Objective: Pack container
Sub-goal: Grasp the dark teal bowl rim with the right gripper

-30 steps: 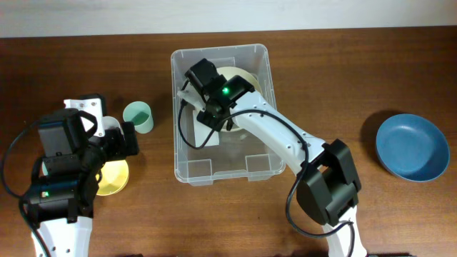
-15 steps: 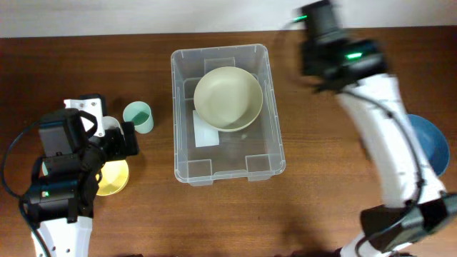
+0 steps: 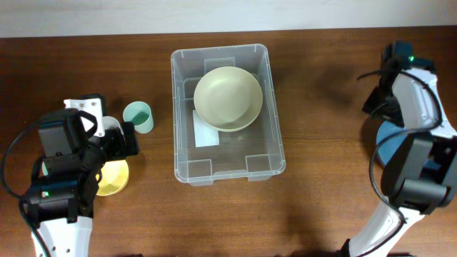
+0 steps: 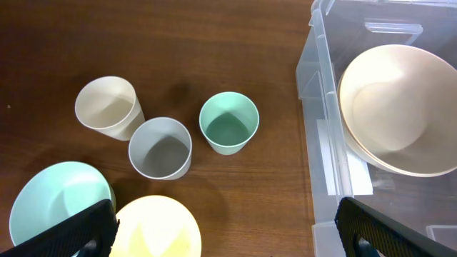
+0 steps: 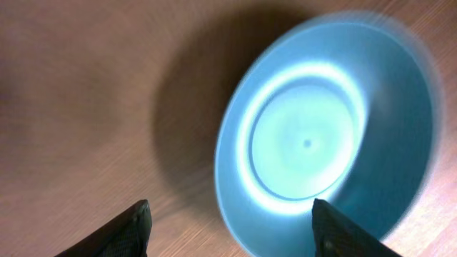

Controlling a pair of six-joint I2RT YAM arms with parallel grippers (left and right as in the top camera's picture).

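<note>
Right gripper (image 5: 232, 235) has swung right, now well apart from the container (image 3: 275, 135).

a dark wooden table (image 3: 321, 107) carries the clear container (image 3: 275, 121) at its middle. left of it stand a green cup (image 4: 228, 123), a grey cup (image 4: 161, 147) and a cream cup (image 4: 107, 107), near a yellow dish (image 4: 157, 227) and a mint bowl (image 4: 53, 207). a blue bowl (image 5: 325, 132) sits well apart on the right.

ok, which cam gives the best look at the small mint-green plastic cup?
Left wrist: the small mint-green plastic cup is large, sharp and unobstructed, standing upright and empty beside the grey cup. Overhead shows it whole but small. Right wrist doesn't show it, only a blurred blue bowl.
</note>
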